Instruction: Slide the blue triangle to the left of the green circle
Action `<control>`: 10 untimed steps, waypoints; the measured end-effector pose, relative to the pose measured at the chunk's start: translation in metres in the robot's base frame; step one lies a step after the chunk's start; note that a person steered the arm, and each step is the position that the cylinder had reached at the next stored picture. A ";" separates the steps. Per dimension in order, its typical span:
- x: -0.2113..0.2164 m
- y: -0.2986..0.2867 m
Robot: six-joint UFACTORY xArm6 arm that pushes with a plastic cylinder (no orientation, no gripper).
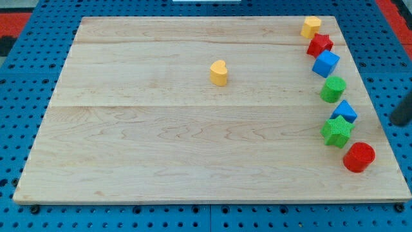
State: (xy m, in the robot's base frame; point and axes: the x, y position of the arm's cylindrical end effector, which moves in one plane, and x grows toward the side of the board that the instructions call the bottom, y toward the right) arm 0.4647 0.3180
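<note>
Camera view. Nearest the camera, at the view's bottom right, stands a red cylinder (358, 157) on the wooden board (161, 142). Above it, in a ragged column up the board's right edge: a green star (336, 131), touching the blue triangle (346, 111) just above it; then the green circle (333, 89), a blue cube (326, 63), a red star (319, 44), and a yellow block (311, 26) at the top corner. A yellow heart (219, 72) stands alone near the middle, well apart from the rest.

The rod enters at the view's right edge as a dark blur; my tip (398, 122) appears to lie just off the board, to the right of the blue triangle. There is no hand on this arm, so nothing opens, closes or is held.

Step in hand, as judged: approach the triangle. It sits below and slightly right of the green circle, pinned against the green star. A push from its right side should carry it leftward into the open wood, then upward to the circle's level, without nudging the star or circle.

Count: two yellow, two red, two blue, two green; eight blocks in all.
</note>
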 end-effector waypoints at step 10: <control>0.016 -0.120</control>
